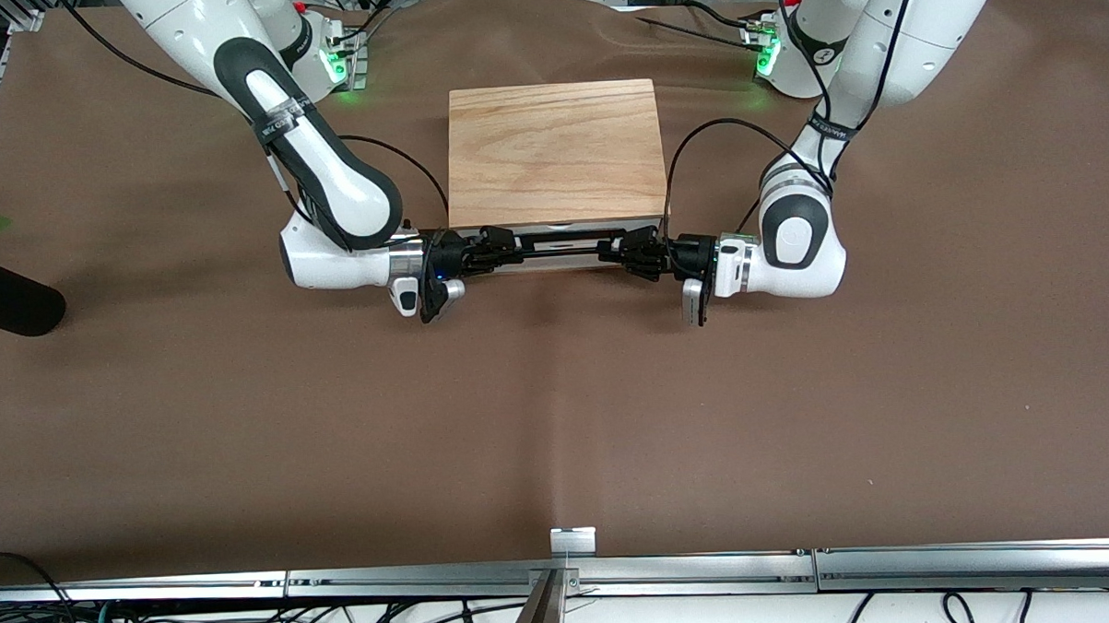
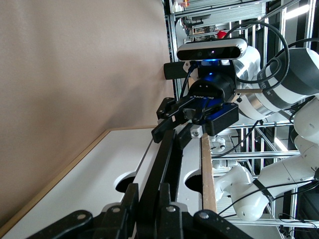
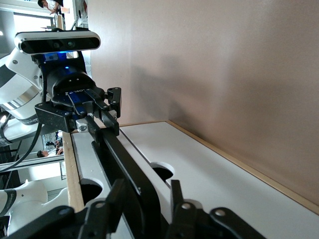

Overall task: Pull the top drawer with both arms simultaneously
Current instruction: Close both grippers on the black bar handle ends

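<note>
The light wooden box (image 1: pixel 553 150) stands mid-table. Its top drawer (image 2: pixel 194 162) has a white front that sits about flush with the box. The drawer's black wire handle (image 1: pixel 561 247) runs across the front. My left gripper (image 1: pixel 622 250) is at the handle's end toward the left arm. In the left wrist view it (image 2: pixel 149 199) is shut on the handle (image 2: pixel 167 159). My right gripper (image 1: pixel 502 249) is at the other end. In the right wrist view it (image 3: pixel 146 196) straddles the handle (image 3: pixel 119 154) with a gap beside one finger (image 3: pixel 176 192).
The lower drawer's white front (image 2: pixel 99 174) lies below the handle. A black object (image 1: pixel 10 298) lies near the table edge at the right arm's end. A metal rail (image 1: pixel 564 574) runs along the edge nearest the front camera. Cables hang by both wrists.
</note>
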Robot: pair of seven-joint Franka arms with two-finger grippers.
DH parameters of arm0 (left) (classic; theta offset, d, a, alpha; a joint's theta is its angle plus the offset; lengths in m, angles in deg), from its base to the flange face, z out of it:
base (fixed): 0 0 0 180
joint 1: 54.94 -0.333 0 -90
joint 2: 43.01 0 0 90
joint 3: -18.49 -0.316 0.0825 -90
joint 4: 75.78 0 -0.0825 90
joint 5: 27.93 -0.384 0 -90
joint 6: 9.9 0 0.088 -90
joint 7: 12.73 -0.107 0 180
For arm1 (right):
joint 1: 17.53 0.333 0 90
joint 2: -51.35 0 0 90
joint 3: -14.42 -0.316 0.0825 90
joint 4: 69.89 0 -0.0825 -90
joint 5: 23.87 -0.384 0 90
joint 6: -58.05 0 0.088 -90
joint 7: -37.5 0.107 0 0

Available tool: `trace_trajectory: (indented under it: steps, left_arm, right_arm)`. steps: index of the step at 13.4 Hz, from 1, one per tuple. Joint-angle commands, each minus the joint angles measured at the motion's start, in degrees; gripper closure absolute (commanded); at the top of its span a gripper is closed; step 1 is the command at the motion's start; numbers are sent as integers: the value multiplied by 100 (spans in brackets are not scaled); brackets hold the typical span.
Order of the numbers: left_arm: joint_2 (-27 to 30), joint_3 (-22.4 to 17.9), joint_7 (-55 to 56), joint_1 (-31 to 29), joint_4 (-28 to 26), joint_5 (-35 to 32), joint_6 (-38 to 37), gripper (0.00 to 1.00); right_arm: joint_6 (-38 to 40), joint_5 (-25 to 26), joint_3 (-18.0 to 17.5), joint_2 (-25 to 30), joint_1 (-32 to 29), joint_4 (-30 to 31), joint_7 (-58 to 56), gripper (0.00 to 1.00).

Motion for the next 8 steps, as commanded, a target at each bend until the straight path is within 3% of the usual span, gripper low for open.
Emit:
trace_trajectory:
  steps: [1,6,8]
  left_arm:
    - [11,38,-283,52,-69,254,9,80]
    - [-24,38,-283,52,-33,272,18,82]
    - [-24,38,-283,52,-25,333,9,81]
  right_arm:
    - [-29,-147,-76,19,-55,70,-273,71]
    - [6,-147,-76,19,-64,70,-291,96]
    - [6,-147,-76,19,-64,70,-282,100]
